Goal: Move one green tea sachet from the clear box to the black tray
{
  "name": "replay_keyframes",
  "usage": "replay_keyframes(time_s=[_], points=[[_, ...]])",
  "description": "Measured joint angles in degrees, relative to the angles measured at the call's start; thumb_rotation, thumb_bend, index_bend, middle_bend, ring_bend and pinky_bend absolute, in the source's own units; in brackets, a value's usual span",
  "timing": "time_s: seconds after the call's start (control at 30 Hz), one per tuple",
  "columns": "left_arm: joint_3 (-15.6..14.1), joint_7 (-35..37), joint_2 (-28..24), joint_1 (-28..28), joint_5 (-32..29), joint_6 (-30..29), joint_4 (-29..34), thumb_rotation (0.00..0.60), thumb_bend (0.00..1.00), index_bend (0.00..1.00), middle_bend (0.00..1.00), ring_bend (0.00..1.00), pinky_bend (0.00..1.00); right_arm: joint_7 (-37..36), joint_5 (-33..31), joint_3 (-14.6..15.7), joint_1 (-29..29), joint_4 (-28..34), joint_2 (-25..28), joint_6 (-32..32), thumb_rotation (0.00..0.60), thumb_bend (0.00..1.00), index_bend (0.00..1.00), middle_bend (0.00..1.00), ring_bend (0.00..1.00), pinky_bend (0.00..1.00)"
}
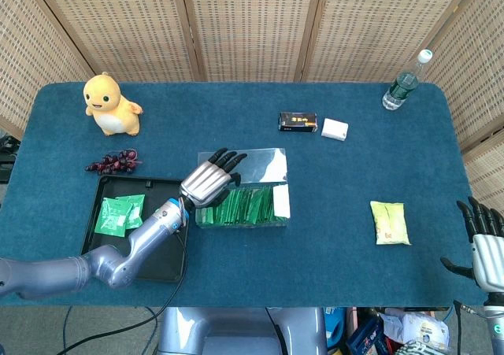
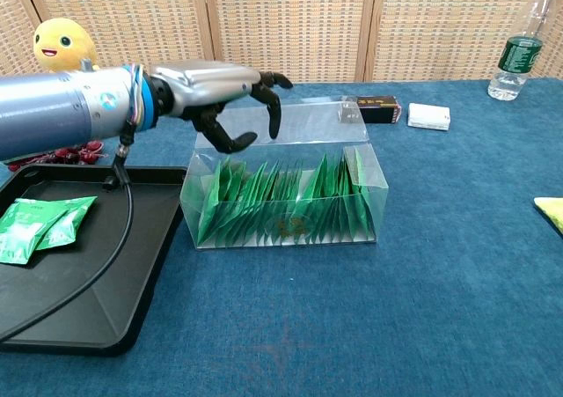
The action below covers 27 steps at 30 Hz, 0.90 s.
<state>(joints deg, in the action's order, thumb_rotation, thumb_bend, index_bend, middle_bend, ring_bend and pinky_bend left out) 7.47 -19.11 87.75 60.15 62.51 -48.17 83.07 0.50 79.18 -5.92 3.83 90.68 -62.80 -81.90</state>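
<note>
The clear box (image 1: 279, 213) (image 2: 374, 186) stands mid-table with its lid laid back flat, filled with several upright green tea sachets (image 1: 240, 205) (image 2: 281, 205). My left hand (image 1: 209, 180) (image 2: 224, 93) hovers over the box's left end, fingers spread and curled downward, holding nothing. The black tray (image 1: 169, 264) (image 2: 97, 313) lies left of the box with two green sachets (image 1: 120, 215) (image 2: 37, 225) in its left part. My right hand (image 1: 487, 249) hangs open past the table's front right corner, seen only in the head view.
A yellow plush toy (image 1: 110, 103) and red grapes (image 1: 114, 163) sit at the back left. A black packet (image 1: 298, 121), a white block (image 1: 335, 129) and a water bottle (image 1: 404, 82) stand at the back. A yellow-green packet (image 1: 390, 222) lies at the right.
</note>
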Motion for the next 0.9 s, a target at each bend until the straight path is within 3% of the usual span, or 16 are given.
replay_keyframes(time_s=[0.33, 0.47, 0.9], points=[[0.70, -0.16, 5.92, 0.72, 3.04, -0.74, -4.74, 0.600, 0.55, 0.40, 0.00, 0.00, 0.00, -0.48, -0.35, -0.10, 0.11, -0.31, 0.12, 0.36, 0.600, 0.00, 0.00, 0.00, 0.00, 0.00], [1.77, -0.93, 8.83, 1.83, 3.93, -1.01, -7.47, 0.600, 0.45, 0.37, 0.00, 0.00, 0.00, -0.88, -0.63, -0.18, 0.14, -0.55, 0.18, 0.61, 0.600, 0.00, 0.00, 0.00, 0.00, 0.00], [4.82, -4.51, 13.49, 4.74, 1.21, 1.34, -11.77, 0.600, 0.44, 0.36, 0.00, 0.00, 0.00, -1.37, -1.30, -0.40, 0.20, -0.87, 0.25, 0.99, 0.600, 0.00, 0.00, 0.00, 0.00, 0.00]])
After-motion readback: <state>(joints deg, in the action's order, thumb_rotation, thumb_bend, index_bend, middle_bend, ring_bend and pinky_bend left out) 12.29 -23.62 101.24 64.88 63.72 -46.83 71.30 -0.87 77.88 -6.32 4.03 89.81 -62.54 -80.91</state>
